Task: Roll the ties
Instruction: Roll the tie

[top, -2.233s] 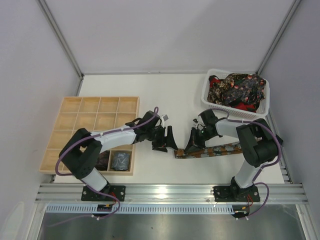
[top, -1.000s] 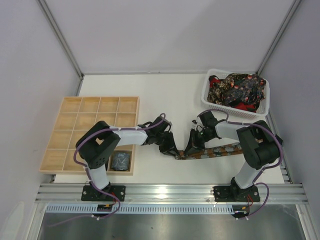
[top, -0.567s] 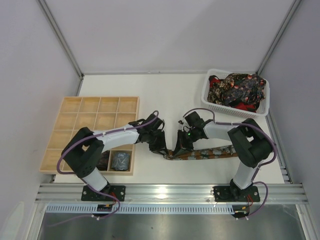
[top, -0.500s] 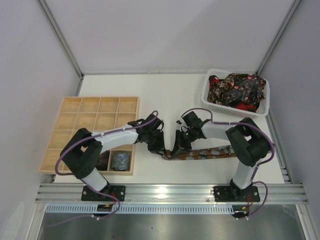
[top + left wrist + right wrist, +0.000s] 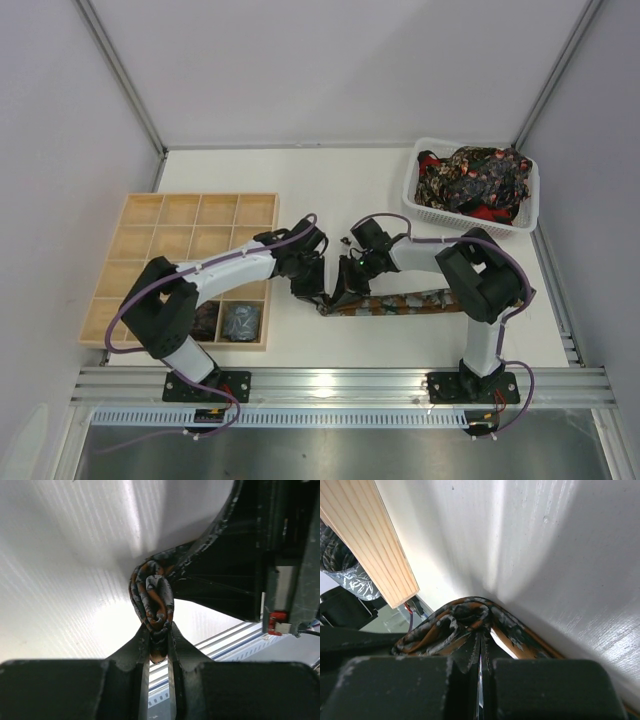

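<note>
One tie (image 5: 400, 302), brown and black with orange flecks, lies flat across the near table, and its left end curls up into a small roll (image 5: 328, 302). My left gripper (image 5: 318, 294) is shut on that roll (image 5: 155, 605), whose folds stick out beyond the pads (image 5: 141, 640). My right gripper (image 5: 338, 292) faces it from the right with its jaws shut. In the right wrist view the tie (image 5: 465, 617) arches over the tips of the right gripper (image 5: 481, 647), and nothing shows between them. Two dark rolled ties (image 5: 240, 320) sit in the tray's near cells.
A pale wooden grid tray (image 5: 190, 212) stands at the left, its edge (image 5: 370, 540) close beside the grippers. A white mesh basket (image 5: 462, 224) at the back right holds a heap of dark patterned and red fabric. Metal rails run along the near edge.
Both grippers have slid left together toward the tray, carrying the tie's curled end with them. The flat part of the tie has dragged left. The left jaws have closed on the tie; the right jaws stay as they were.
</note>
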You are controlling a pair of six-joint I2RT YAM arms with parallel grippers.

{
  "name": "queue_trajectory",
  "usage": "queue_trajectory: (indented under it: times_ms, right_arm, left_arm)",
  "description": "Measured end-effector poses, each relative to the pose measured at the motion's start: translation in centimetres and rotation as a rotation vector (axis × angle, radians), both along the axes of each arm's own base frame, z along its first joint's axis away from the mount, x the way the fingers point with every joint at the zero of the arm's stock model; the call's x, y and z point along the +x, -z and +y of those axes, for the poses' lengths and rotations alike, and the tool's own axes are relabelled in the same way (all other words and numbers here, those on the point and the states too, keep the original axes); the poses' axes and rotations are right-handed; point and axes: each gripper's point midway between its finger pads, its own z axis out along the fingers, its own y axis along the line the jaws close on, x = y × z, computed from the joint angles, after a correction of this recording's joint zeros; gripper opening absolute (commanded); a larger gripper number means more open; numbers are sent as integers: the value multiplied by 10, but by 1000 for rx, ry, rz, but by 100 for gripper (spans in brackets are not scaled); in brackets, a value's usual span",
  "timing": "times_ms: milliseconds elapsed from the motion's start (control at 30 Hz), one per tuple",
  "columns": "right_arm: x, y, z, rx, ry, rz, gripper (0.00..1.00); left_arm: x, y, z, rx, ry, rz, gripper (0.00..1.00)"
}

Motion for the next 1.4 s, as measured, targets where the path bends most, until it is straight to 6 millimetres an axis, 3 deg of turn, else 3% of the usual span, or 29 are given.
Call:
queue_trajectory:
  times_ms: [233, 500, 800, 1167, 1400]
  right_arm:
    - [1, 1, 0, -6, 9, 2, 0]
    - [3, 11, -12, -43, 41, 9, 0]
    - [5, 10, -27, -68, 75, 7, 0]
    - [22, -16, -56, -77, 134, -76, 0]
    - [12, 10, -76, -141, 155, -39, 0]
  left_arm:
    - [2, -6, -14, -18, 24, -4, 4]
    - [6, 5, -38, -19, 63, 32, 9]
    - [8, 9, -51, -42, 77, 61, 7]
    - [10, 18, -58, -52, 81, 60, 6]
    - [15, 17, -68, -66, 87, 56, 9]
